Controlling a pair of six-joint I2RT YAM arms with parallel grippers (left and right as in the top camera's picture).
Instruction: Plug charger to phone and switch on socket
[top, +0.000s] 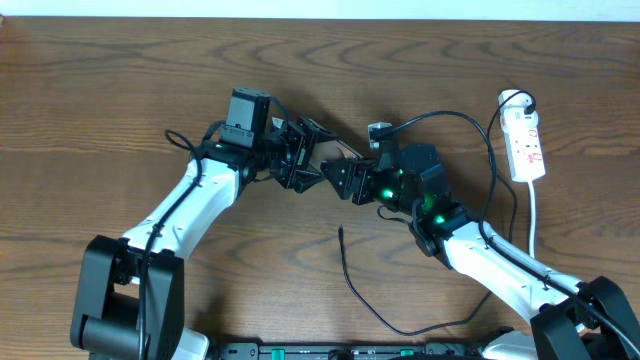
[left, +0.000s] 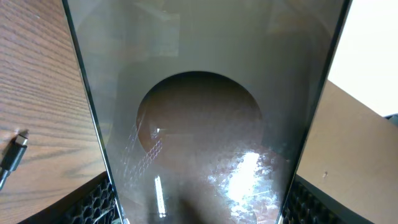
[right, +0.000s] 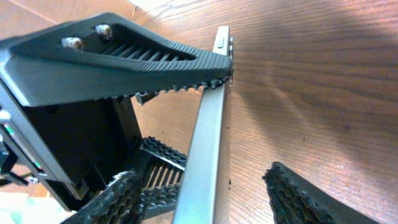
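Left gripper clamps the phone across its width (above the table's middle). Right gripper straddles its thin edge, jaws partly open with a gap on one side.

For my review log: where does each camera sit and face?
Overhead: above the table, looking down; left arm and right arm show.
Left wrist: on the left gripper, facing the phone flat-on; own pads at bottom corners.
Right wrist: on the right gripper, phone edge-on; own pads below.
Shared: both wrist views show the phone.
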